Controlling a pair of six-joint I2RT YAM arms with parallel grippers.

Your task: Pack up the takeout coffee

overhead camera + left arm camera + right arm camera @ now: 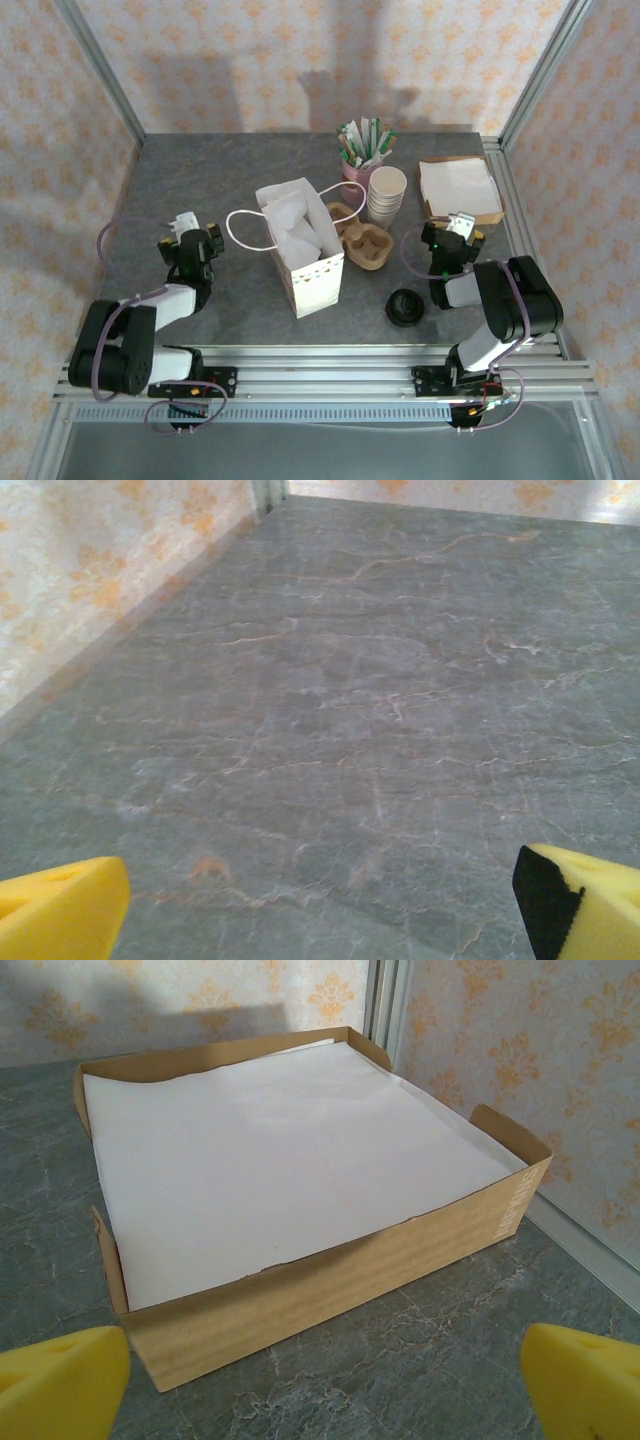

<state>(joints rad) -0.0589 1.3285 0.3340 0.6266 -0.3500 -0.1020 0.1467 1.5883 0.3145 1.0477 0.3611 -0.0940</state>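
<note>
- Coffee (404,307): a black-lidded cup, seen from above as a dark disc. It stands on the table (200,180) near the front edge, right of centre, and nothing touches it.
- It sits to the right of the bag (300,245) and in front of the carrier (365,245), apart from both.
- Bag: white paper, upright, mouth open, with white paper inside. One handle loops out to its left.
- Carrier: brown pulp, just beside the bag's right side.
- Cups (387,193): a cream stack standing just behind the carrier.
- Holder (358,170): pink, full of sachets and sticks, at the back beside the cups.
- Box (330,1300): shallow brown card holding white sheets, at the back right.
- Left gripper (185,225): jaws spread wide with nothing between them, over bare table left of the bag.
- Right gripper (460,222): jaws spread wide and empty, facing the box, behind and to the right of the black-lidded cup.
</note>
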